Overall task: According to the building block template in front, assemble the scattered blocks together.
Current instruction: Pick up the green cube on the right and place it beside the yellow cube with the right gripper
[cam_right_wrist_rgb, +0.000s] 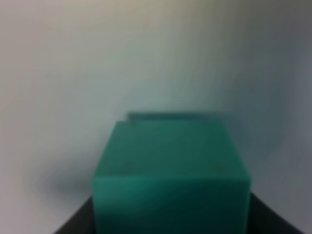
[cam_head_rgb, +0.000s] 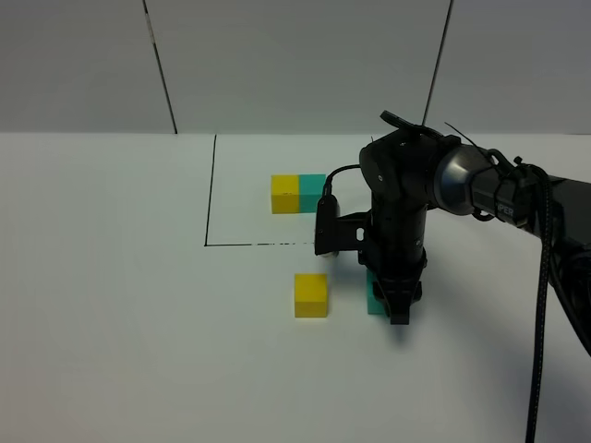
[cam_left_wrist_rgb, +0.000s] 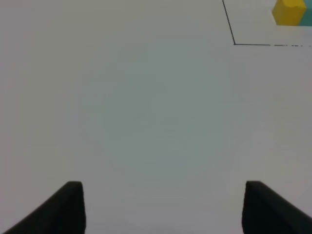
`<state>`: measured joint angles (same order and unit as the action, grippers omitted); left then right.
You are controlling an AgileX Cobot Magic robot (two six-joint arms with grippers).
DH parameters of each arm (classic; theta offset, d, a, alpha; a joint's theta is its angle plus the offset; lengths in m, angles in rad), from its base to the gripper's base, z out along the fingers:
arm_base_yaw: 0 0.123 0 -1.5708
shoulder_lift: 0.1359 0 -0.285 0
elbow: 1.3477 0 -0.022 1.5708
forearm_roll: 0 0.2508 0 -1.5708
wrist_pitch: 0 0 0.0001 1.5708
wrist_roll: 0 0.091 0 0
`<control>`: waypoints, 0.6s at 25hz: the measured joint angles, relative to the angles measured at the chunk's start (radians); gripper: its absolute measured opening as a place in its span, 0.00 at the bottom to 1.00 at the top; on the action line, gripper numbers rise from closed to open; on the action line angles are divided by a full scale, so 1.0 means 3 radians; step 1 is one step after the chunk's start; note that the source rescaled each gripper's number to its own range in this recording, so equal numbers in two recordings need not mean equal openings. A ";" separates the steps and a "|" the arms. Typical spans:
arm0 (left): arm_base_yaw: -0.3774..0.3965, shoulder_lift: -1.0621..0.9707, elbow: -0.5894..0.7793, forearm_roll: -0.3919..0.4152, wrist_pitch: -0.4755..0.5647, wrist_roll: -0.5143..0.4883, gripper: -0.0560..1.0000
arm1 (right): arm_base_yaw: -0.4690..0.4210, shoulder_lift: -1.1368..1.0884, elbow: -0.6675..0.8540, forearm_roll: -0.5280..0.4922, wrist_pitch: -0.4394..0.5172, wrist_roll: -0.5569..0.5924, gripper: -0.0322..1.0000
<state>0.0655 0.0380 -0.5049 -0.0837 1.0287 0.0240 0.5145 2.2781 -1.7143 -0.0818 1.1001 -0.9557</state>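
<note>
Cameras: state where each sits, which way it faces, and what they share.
Exterior high: mounted high, looking down at the table; shows the right arm, right gripper at the teal cube.
Left wrist: looks along bare table toward the template; left gripper shows, open.
Right wrist: close behind the teal cube; fingers flank it.
Shared: exterior high and left wrist see the template.

white table (cam_head_rgb: 111, 323). thin black drawn line (cam_head_rgb: 209, 194) frames far part. inside frame: yellow-teal template pair (cam_head_rgb: 297, 194), cubes joined. outside frame, nearer: yellow cube (cam_head_rgb: 311, 294); teal cube (cam_head_rgb: 372, 297) right of it, apart, partly hidden.
</note>
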 joint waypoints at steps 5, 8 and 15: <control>0.0000 0.0000 0.0000 0.0000 0.0000 0.0000 0.50 | 0.0046 0.0034 -0.0002 0.0032 -0.0090 0.0119 0.04; 0.0000 0.0000 0.0000 0.0000 0.0000 0.0000 0.50 | 0.0071 0.0058 -0.0002 0.0035 -0.0104 0.0206 0.04; 0.0000 0.0000 0.0000 0.0000 0.0000 0.0000 0.50 | 0.0100 0.0061 -0.0002 0.0162 -0.0109 0.0287 0.04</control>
<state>0.0655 0.0380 -0.5049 -0.0837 1.0287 0.0240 0.5445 2.2965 -1.7150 -0.0332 1.0675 -0.8696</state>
